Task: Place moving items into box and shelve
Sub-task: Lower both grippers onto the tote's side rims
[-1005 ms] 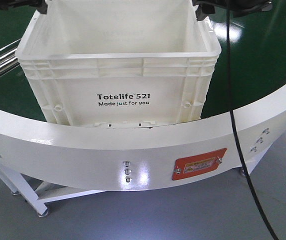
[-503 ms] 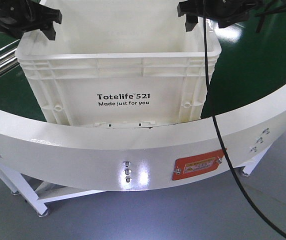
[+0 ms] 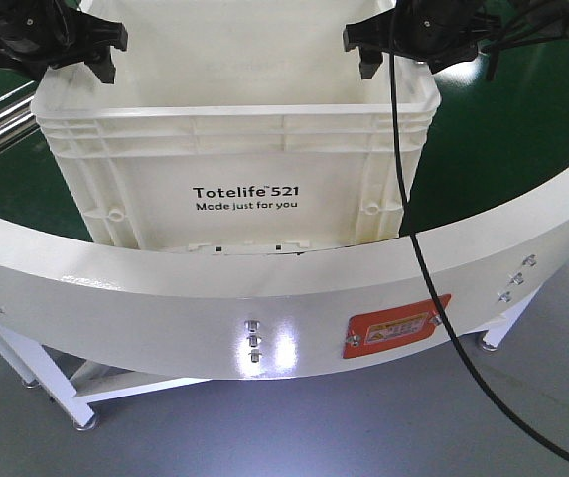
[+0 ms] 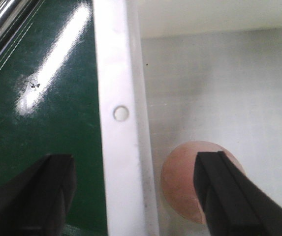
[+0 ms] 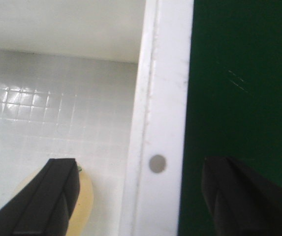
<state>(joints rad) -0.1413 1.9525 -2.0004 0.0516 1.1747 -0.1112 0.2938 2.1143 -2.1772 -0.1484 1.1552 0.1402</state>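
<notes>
Judging from the box [image 3: 234, 189] downward, we take the loading half to be done and the shelving half not yet begun. The white box stands on the green belt [image 3: 522, 129], not lifted, and no shelf shows in any view, so we cannot say where it must go. Our left gripper [image 4: 126, 194] hangs wide open with the box's left rim running between its fingers, one finger outside over the belt and one inside over the box floor; it holds nothing. Our right gripper [image 5: 148, 196] mirrors it on the right rim, equally spread and empty. Whether any finger touches the wall we cannot tell. Below the left gripper's inner finger lies the pinkish-brown fruit [image 4: 182, 187], partly covered by that finger. Below the right gripper's inner finger lies the pale yellow fruit [image 5: 84, 201], mostly hidden, its stem not clear. From the front, the box's near wall hides both fruits, and the arms are cut off at the top edge.
</notes>
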